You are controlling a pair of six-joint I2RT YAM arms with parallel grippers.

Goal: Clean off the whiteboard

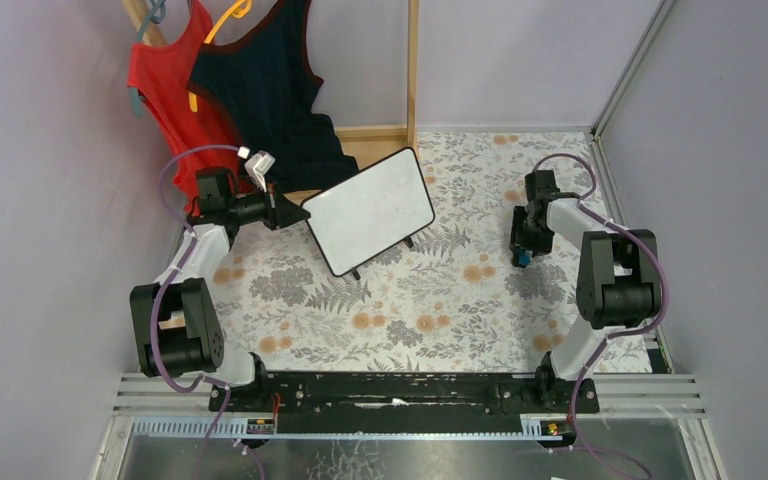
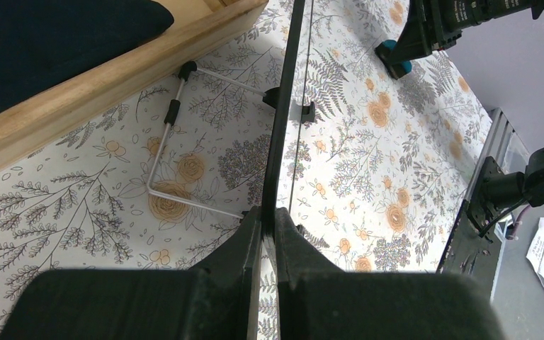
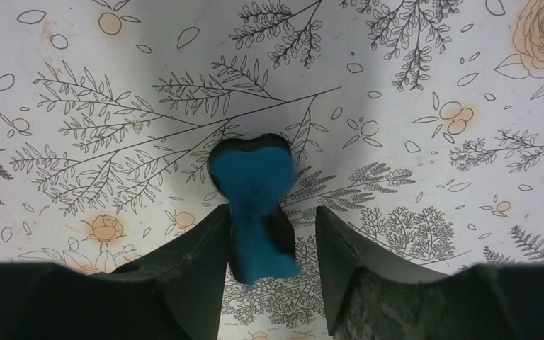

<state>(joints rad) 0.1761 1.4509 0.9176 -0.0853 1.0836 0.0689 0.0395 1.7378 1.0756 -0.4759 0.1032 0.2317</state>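
Note:
The whiteboard (image 1: 370, 210), white with a black frame, stands tilted on its wire stand (image 2: 177, 142) at the back middle of the floral table. Its face looks blank in the top view. My left gripper (image 1: 295, 212) is shut on the board's left edge. In the left wrist view the board (image 2: 283, 106) shows edge-on between the fingers of that gripper (image 2: 269, 219). The blue eraser (image 3: 255, 205) lies on the table at the right (image 1: 525, 260). My right gripper (image 1: 523, 250) is open and straddles it (image 3: 273, 227). The eraser sits against one finger, with a gap to the other.
A wooden rack (image 1: 412, 70) with a red top (image 1: 170, 90) and a dark top (image 1: 260, 80) on hangers stands at the back left. Its wooden base (image 2: 113, 78) lies just behind the board. Purple walls close in both sides. A black rail (image 1: 400, 395) runs along the near edge.

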